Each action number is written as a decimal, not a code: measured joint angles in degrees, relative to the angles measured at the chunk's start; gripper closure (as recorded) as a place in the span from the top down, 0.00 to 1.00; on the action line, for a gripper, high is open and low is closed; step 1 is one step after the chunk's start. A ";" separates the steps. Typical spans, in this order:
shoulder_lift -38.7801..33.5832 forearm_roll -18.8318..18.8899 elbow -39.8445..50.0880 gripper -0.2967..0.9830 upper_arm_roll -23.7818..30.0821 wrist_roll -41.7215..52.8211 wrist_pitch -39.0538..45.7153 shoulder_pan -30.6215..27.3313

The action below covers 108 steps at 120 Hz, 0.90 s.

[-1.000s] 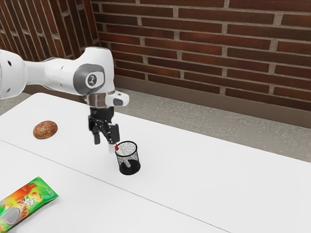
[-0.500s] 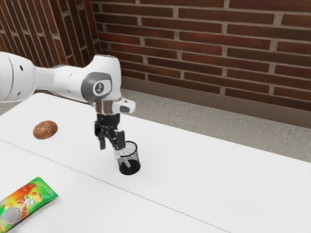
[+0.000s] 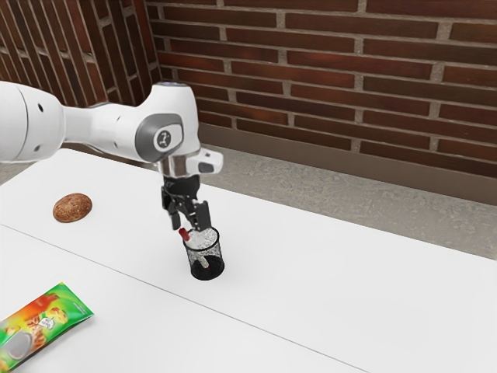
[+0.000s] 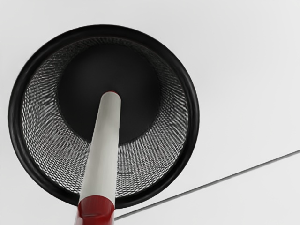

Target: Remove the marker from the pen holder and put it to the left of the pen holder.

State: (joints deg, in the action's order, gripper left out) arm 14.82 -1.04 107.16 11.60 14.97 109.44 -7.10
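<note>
In the wrist view, the marker [image 4: 105, 145] is leaning inside the mesh pen holder [image 4: 193, 117], red end nearest, pale barrel slanting down toward the black base. In the exterior view, a snack packet [image 3: 46, 322] is lying nearest; beyond, the pincer [image 3: 189, 225] is hovering by the holder's rim, 2 fingers standing wide; a brown oval item [image 3: 72, 207] is resting on the tabletop [image 3: 373, 295] before a brick wall [image 3: 326, 70].
</note>
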 joint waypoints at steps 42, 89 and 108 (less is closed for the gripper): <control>0.34 0.05 1.57 0.77 0.00 1.01 3.61 -1.40; -0.04 0.41 2.11 0.53 0.00 1.51 4.30 -2.05; -0.39 0.43 2.17 0.33 0.00 1.87 4.31 -2.30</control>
State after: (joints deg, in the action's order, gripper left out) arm 14.43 -0.61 109.33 11.60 16.84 113.75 -9.40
